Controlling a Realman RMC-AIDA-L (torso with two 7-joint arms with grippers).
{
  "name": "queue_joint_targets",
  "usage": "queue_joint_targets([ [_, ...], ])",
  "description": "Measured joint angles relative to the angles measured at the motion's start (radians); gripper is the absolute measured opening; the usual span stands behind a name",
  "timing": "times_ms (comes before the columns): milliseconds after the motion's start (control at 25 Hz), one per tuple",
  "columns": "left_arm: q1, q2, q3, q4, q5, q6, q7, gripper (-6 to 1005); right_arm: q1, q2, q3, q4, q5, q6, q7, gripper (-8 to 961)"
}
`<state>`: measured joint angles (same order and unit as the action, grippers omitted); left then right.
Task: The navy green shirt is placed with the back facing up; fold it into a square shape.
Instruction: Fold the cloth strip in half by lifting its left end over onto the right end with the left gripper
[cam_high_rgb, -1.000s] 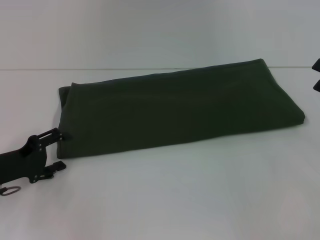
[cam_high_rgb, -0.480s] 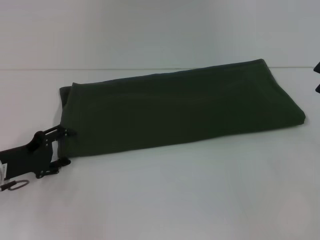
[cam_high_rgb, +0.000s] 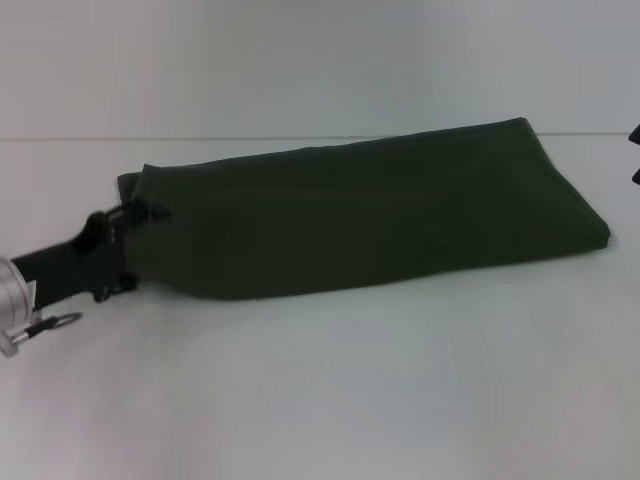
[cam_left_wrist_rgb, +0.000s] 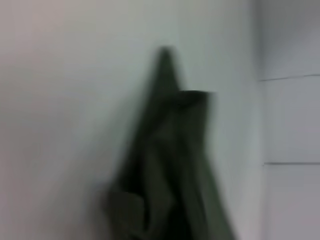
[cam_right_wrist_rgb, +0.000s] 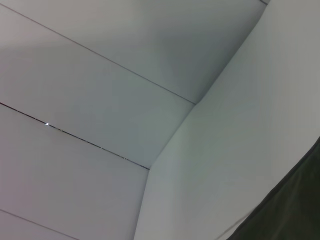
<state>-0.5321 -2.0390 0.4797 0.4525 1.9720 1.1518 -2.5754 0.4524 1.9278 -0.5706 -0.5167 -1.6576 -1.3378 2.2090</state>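
Observation:
The navy green shirt (cam_high_rgb: 370, 215) lies folded into a long band across the white table, running from the near left to the far right. My left gripper (cam_high_rgb: 143, 248) is at the band's left end with its fingers apart. One finger lies on top of the cloth and the other at the near edge. The cloth there is bunched and raised, and the left wrist view shows the shirt (cam_left_wrist_rgb: 175, 170) close up in rumpled folds. My right gripper (cam_high_rgb: 635, 155) shows only as black bits at the right border. A dark corner of the shirt (cam_right_wrist_rgb: 295, 210) shows in the right wrist view.
The white table (cam_high_rgb: 330, 390) extends bare in front of the shirt. A pale wall rises behind its far edge (cam_high_rgb: 200, 138). A small metal ring (cam_high_rgb: 62, 320) hangs from my left arm.
My left gripper has moved forward and up from beside the near left corner onto the shirt's left end. That corner has been drawn in and lifted. The right gripper has barely moved.

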Motion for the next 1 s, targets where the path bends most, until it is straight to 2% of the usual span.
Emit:
queue_joint_targets([
  [120, 0.014, 0.004, -0.013, 0.001, -0.039, 0.042, 0.037, 907, 0.002, 0.0, 0.005, 0.0, 0.001, 0.0, 0.001, 866],
  [400, 0.031, 0.005, -0.009, -0.018, 0.016, -0.003, 0.013, 907, -0.002, 0.003, 0.014, 0.001, 0.0, 0.003, 0.001, 867],
  [720, -0.023, 0.006, 0.042, -0.054, 0.023, -0.105, 0.013, 866, 0.005, 0.001, 0.021, 0.014, -0.007, 0.016, 0.003, 867],
  [760, -0.046, 0.006, 0.045, -0.055, 0.023, -0.118, 0.018, 857, 0.006, 0.001, 0.021, 0.014, -0.007, 0.016, 0.003, 867],
  [1000, -0.047, 0.007, 0.048, -0.042, 0.024, -0.111, 0.015, 807, 0.006, 0.0, 0.023, 0.014, -0.004, 0.015, 0.003, 866],
])
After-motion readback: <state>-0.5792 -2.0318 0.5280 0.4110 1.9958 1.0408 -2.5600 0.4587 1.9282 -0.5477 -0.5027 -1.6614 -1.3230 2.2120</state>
